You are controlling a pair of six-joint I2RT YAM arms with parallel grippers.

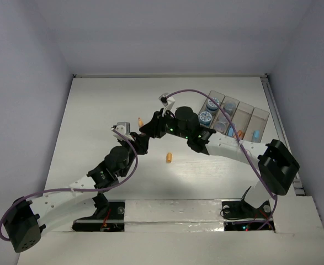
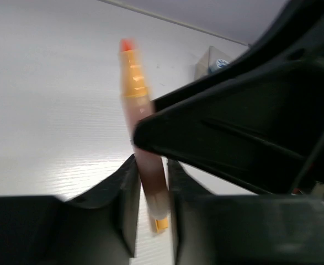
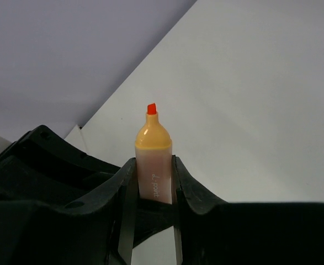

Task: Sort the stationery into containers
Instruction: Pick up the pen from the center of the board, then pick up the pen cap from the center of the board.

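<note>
white matte table (image 1: 95,127): lying on it, one short orange capsule-like stick (image 1: 169,158) near the centre; a clear plastic four-compartment organiser box (image 1: 243,108) at the far right.

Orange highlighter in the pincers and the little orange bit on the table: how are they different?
The orange highlighter is gripped by the left pincer and right pincer; the little orange piece lies loose on the table. The highlighter is long with a bare tip; the piece is a short stub. Both are orange.
</note>
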